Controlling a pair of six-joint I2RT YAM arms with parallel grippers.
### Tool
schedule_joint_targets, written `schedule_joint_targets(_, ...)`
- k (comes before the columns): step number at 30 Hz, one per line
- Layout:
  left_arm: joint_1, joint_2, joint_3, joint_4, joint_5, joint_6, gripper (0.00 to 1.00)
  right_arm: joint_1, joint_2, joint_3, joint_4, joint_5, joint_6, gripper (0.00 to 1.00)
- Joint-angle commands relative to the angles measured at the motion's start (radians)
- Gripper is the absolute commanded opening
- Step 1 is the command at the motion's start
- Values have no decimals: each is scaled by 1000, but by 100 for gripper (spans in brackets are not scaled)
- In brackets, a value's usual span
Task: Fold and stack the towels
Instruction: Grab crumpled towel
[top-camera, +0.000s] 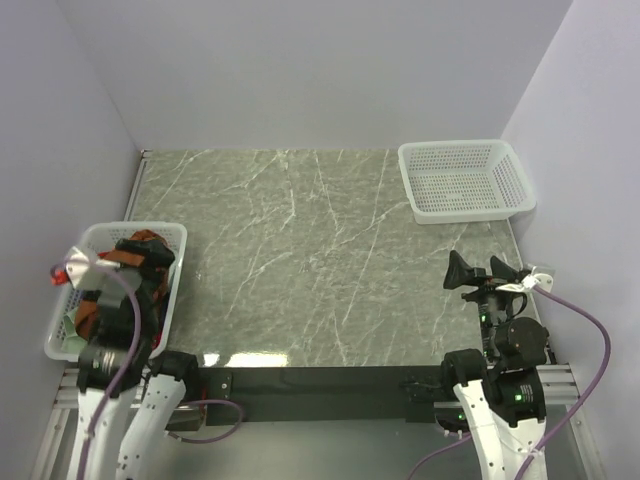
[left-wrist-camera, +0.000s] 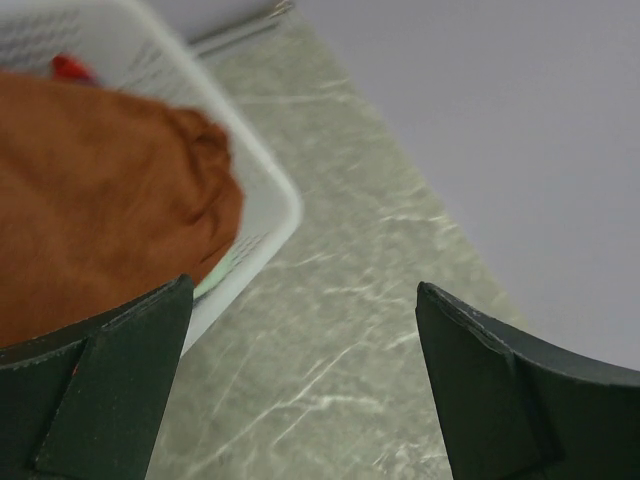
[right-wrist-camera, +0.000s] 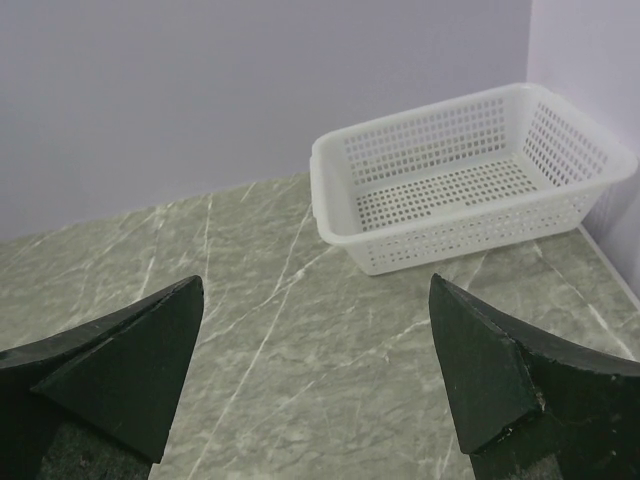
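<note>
Grey-green marbled tabletop (top-camera: 300, 260) carries two baskets. Left hand (left-wrist-camera: 302, 292) gapes wide, holding nothing, close by a soft, crumpled rust-brown towel (left-wrist-camera: 100, 200) heaped in a white mesh basket (left-wrist-camera: 275, 195). Right hand (right-wrist-camera: 315, 288), equally wide and unladen, faces a second perforated plastic basket (right-wrist-camera: 470, 190).

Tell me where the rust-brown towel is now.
In the top view, the rust-brown towel lies bunched in the white basket at the left edge of the table, on the near side.
</note>
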Motion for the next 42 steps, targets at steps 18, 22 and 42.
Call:
schedule_joint_targets(18, 257, 796, 254, -225, 35, -172, 99, 161, -119, 89, -19, -42, -47, 100)
schedule_joint_targets(22, 310, 880, 230, -162, 87, -142, 96, 161, -119, 89, -31, -52, -56, 100)
schedule_joint_targets(42, 328, 870, 424, -202, 20, -10, 1, 161, -65, 134, -51, -76, -105, 100)
